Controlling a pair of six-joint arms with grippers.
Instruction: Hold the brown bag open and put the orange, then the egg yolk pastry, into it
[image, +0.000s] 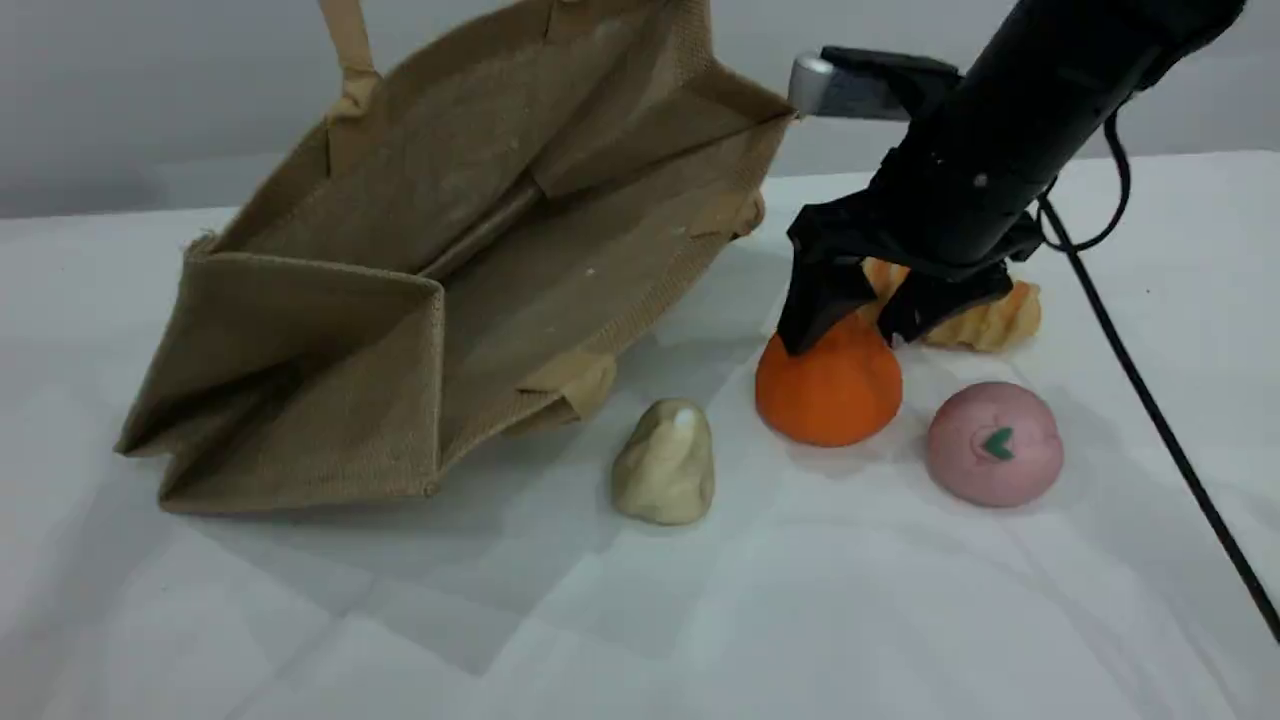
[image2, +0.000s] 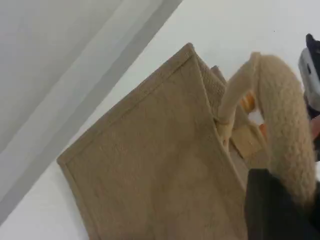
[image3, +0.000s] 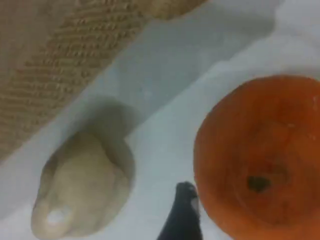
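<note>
The brown bag (image: 400, 290) lies tipped near the table's (image: 600, 620) far left, mouth gaping toward the middle; inside it appears empty. The left gripper (image2: 280, 200) is clamped on one rope handle (image2: 285, 125), holding the mouth up.

The right gripper (image: 855, 320) stands spread wide over the orange (image: 828, 385), fingers straddling its top; not yet closed.

The egg yolk pastry (image: 665, 462) sits behind the orange, untouched.

Assessment: bag held; both items remain to be loaded.
</note>
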